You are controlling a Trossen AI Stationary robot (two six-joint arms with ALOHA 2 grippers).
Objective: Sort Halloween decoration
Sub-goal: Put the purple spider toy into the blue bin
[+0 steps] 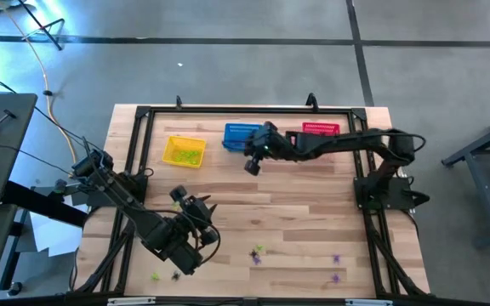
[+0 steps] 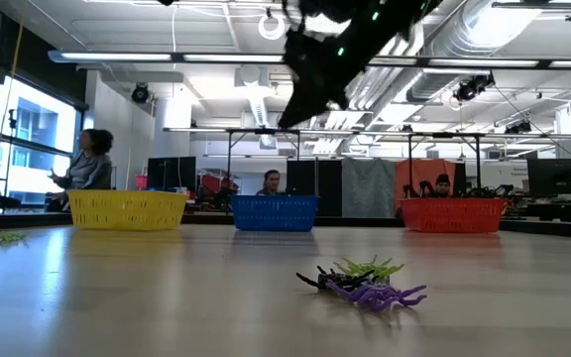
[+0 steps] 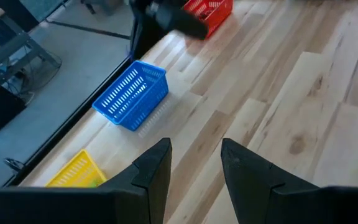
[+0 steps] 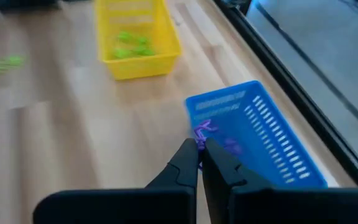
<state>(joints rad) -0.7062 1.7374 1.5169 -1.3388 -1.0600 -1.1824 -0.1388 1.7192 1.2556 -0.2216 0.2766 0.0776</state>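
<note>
My right gripper [image 4: 200, 148] hovers by the near rim of the blue basket [image 4: 253, 134], shut on a purple spider trinket [image 4: 202, 132]. From above, that gripper [image 1: 252, 163] sits just in front of the blue basket [image 1: 242, 136]. Another purple trinket [image 4: 232, 146] lies inside the basket. Yellow-green trinkets [image 4: 132, 45] lie in the yellow basket [image 1: 184, 151]. Loose trinkets lie on the table's near part [image 1: 256, 253], [image 1: 337, 257], and a mixed pile [image 2: 365, 283] shows in the low view. My left gripper [image 3: 194, 155] stands open above the near left, with nothing between its fingers. My right gripper pinches the purple trinket [image 4: 202, 132] between its two fingers, right at their free ends. The fingers slant downward, coming from the table's right side. The trinket's legs stick out past the fingertips, and it is lifted clear of the table beside the blue basket's rim.
The red basket [image 1: 320, 130] stands at the far edge, right of the blue one. A black frame [image 1: 228, 109] runs around the table. More trinkets lie near the front edge [image 1: 156, 274], [image 1: 336, 276]. Bare wood [image 1: 313, 195] lies between the baskets and the loose trinkets.
</note>
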